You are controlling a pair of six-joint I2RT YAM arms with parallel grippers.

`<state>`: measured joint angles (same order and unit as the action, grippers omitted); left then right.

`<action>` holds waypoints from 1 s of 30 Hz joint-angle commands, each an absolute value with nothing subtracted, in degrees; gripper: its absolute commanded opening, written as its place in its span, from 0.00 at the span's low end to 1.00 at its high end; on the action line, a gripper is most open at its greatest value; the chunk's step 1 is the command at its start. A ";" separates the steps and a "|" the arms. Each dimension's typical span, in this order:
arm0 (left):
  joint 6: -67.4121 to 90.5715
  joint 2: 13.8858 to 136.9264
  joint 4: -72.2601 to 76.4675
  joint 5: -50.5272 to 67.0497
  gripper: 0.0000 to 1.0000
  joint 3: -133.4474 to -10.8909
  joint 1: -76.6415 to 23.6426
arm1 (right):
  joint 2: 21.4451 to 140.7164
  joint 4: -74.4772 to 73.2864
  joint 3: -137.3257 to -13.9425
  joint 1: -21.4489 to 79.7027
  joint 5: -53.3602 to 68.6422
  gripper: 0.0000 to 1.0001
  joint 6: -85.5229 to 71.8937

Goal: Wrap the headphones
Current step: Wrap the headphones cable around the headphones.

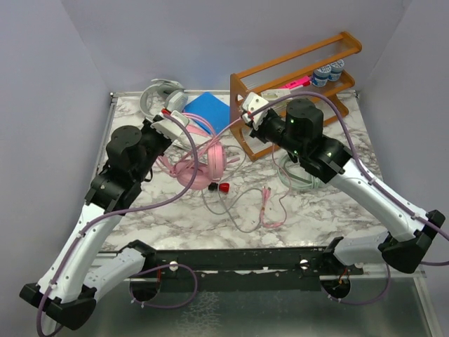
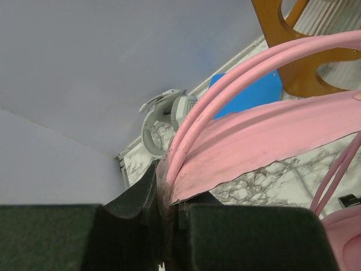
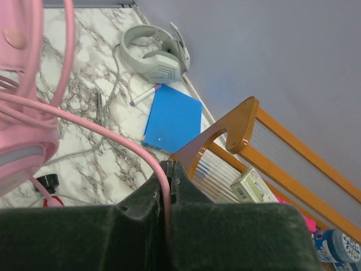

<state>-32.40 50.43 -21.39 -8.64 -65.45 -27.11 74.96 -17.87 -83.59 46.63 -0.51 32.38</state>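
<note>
The pink headset [image 1: 201,167] hangs in the air over the marble table [image 1: 175,217]. Its two padded cups hang well above the tabletop and its headband [image 2: 271,135] arches up toward the left arm. The left gripper [image 2: 166,197] is clamped on the end of that band, with the two thin tubes of its frame pinched alongside it. From the headset the cable runs in a straight line to the right gripper [image 3: 168,176], whose jaws are pressed tight on a single strand. More pink cable lies in loose loops on the marble nearer the arm bases. The silver-grey headset [image 3: 153,52] lies at the far left corner, just beside a blue pad [image 3: 172,118]. A coil of pale green cable [image 1: 300,174] is partly hidden under the right arm.
</note>
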 commanded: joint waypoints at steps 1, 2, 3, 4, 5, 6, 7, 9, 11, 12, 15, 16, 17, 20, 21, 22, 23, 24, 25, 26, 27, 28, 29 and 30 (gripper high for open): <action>-25.97 48.66 -20.17 -5.39 0.00 -69.89 -26.87 | 72.80 -10.64 -79.66 42.44 6.03 0.03 29.71; -24.80 48.70 -20.34 -4.63 0.00 -70.34 -26.89 | 72.78 -9.65 -78.14 41.24 7.29 0.03 28.92; -23.63 48.75 -20.62 -3.61 0.00 -70.89 -26.89 | 72.70 -8.57 -76.96 40.14 8.50 0.03 27.97; -22.50 48.94 -20.89 -2.62 0.00 -71.45 -26.89 | 72.69 -7.07 -75.72 39.06 9.61 0.03 27.07; -21.48 49.12 -21.13 -1.68 0.00 -72.00 -26.87 | 72.73 -5.90 -74.63 38.04 10.76 0.03 26.16; -20.30 49.26 -21.25 -1.07 0.00 -72.48 -26.89 | 72.76 -4.58 -73.48 36.98 11.90 0.03 25.12; -19.19 49.47 -21.30 -0.64 0.00 -73.03 -26.89 | 72.89 -3.57 -72.52 35.86 13.43 0.03 24.17; -16.87 49.68 -21.36 -0.03 0.00 -74.09 -26.87 | 73.31 -1.36 -70.78 33.61 16.89 0.03 21.91; -15.32 49.86 -21.61 2.52 0.00 -75.18 -26.89 | 73.89 0.31 -69.28 31.35 20.74 0.03 19.92; -14.68 49.97 -21.86 3.46 0.00 -75.76 -26.89 | 74.11 1.79 -68.43 30.32 22.40 0.03 18.96; -13.67 50.22 -22.89 5.68 0.00 -77.44 -26.85 | 75.05 5.22 -66.36 27.44 27.42 0.03 15.52; -13.71 50.27 -23.19 6.14 0.00 -77.82 -26.89 | 75.39 6.40 -65.79 26.56 28.89 0.03 14.39; -13.78 50.27 -23.53 6.41 0.00 -78.19 -26.89 | 75.81 7.30 -65.37 25.76 30.35 0.03 13.42; -14.12 50.13 -24.34 6.75 0.00 -79.11 -26.89 | 77.18 9.76 -64.76 23.66 34.10 0.03 10.91; -13.76 50.08 -24.34 6.85 0.00 -79.33 -26.89 | 77.64 10.56 -64.55 23.04 35.35 0.03 10.03; -13.41 50.01 -24.28 7.12 0.00 -79.56 -26.88 | 78.29 11.19 -64.25 22.61 36.53 0.03 9.31; -12.96 49.97 -24.07 7.66 0.00 -79.81 -26.85 | 78.79 11.77 -63.99 22.28 37.43 0.03 8.59; -12.27 49.98 -23.73 8.09 0.00 -80.02 -26.89 | 79.13 12.36 -63.69 21.97 38.31 0.03 7.87; -11.57 50.01 -23.35 8.50 0.00 -80.21 -26.89 | 79.73 13.07 -63.33 21.90 39.08 0.04 7.27; -10.90 50.05 -22.85 8.91 0.00 -80.36 -26.89 | 80.28 13.51 -63.07 21.85 39.71 0.06 6.75; -10.03 50.16 -22.32 9.10 0.00 -80.53 -26.89 | 80.94 13.73 -63.02 21.80 40.53 0.07 6.27; -9.00 50.31 -21.83 9.00 0.00 -80.77 -26.89 | 81.47 13.79 -63.04 21.82 41.38 0.07 5.79; -7.74 50.61 -21.46 9.04 0.00 -81.09 -26.85 | 82.00 13.87 -62.98 21.84 42.38 0.07 5.09; -6.35 50.94 -21.12 9.00 0.00 -81.53 -26.89 | 82.46 14.52 -62.88 21.88 43.48 0.07 4.34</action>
